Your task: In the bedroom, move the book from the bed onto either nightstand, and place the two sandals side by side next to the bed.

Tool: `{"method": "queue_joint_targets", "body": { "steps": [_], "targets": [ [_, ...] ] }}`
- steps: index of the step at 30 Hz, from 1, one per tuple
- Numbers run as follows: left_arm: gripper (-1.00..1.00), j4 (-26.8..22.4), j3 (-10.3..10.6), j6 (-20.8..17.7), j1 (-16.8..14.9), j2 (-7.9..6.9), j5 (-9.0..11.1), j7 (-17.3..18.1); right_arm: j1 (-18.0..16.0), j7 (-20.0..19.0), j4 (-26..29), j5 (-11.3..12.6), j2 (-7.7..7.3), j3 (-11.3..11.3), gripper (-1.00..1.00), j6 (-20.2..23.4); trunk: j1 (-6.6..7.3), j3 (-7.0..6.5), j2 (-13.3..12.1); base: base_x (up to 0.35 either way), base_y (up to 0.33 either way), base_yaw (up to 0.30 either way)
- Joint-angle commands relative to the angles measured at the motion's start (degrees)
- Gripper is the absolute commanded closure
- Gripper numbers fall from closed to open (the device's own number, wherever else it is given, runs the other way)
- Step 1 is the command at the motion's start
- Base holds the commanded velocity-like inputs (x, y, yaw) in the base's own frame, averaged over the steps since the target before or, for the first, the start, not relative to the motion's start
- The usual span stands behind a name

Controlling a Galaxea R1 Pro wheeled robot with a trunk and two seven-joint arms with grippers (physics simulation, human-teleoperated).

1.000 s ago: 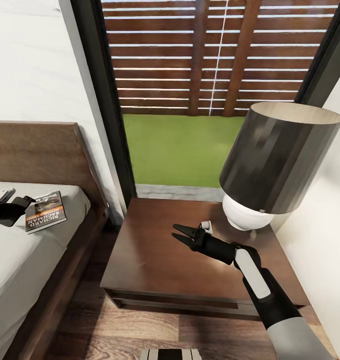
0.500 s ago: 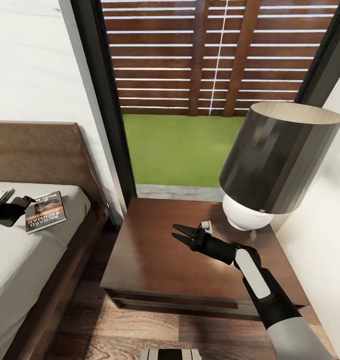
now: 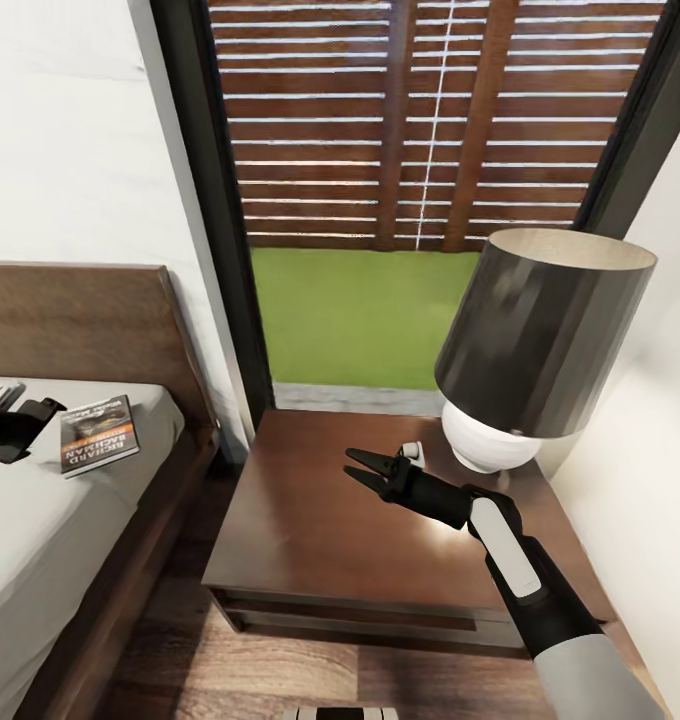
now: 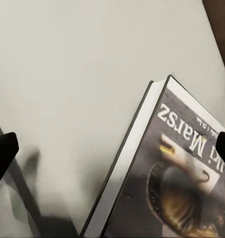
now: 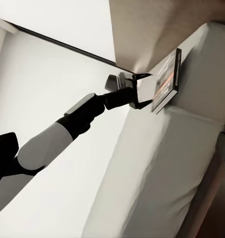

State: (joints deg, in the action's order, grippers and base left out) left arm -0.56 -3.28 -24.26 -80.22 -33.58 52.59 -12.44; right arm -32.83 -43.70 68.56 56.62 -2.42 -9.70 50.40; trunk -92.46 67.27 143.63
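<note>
Camera tilted slightly; book (image 3: 98, 434) on bed (image 3: 40, 520), frame left. Left gripper (image 3: 38, 412) wide, beside its edge; a push could slide it away. Right gripper (image 3: 363, 468) wide, empty.

Bright, even daylight is admitted through the slatted window (image 3: 430, 130). A soft sheen is laid across the glossy nightstand (image 3: 350, 520). The lamp (image 3: 535, 340) base is washed nearly white. In the left wrist view, the book (image 4: 177, 173) is rendered soft and blurred, with a dim shadow cast on the mattress (image 4: 67, 74).
</note>
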Motion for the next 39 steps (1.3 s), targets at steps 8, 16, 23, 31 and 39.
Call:
{"method": "queue_joint_targets", "body": {
  "steps": [8, 16, 23, 31, 39],
  "targets": [
    [-1.0, -0.06, -0.34, 0.08, -0.01, -0.07, 0.09, -0.39, -0.03, -0.03, -0.01, 0.17, -0.07, -0.05, -1.0, 0.26, 0.21, -1.73, -0.09, 0.0, 0.0, 0.0],
    [-1.0, -0.06, -0.33, 0.22, 0.0, -0.15, 0.02, -0.37, -0.04, -0.02, -0.01, 0.16, -0.04, -0.05, -1.0, 0.23, 0.42, -3.5, -0.2, 0.0, 0.0, 0.0],
    [-1.0, -0.06, -0.32, 0.25, -0.02, -0.17, -0.02, -0.33, -0.03, 0.01, -0.01, 0.16, -0.04, -0.08, -1.0, 0.23, 0.6, -5.05, -0.29, 0.0, 0.0, 0.0],
    [-1.0, -0.06, -0.32, -0.16, 0.03, -0.22, -0.1, -0.17, -0.04, 0.02, -0.04, 0.09, -0.02, -0.11, -1.0, 0.2, 0.65, -5.5, -0.32, 0.0, 0.0, 0.0],
    [-1.0, -0.12, -0.26, -3.21, 0.04, -1.29, -0.31, 0.11, -0.04, 0.02, -0.1, 0.09, 0.04, -0.15, -1.0, 0.15, 0.65, -5.5, -0.32, 0.0, 0.0, 0.0]
  ]
}}
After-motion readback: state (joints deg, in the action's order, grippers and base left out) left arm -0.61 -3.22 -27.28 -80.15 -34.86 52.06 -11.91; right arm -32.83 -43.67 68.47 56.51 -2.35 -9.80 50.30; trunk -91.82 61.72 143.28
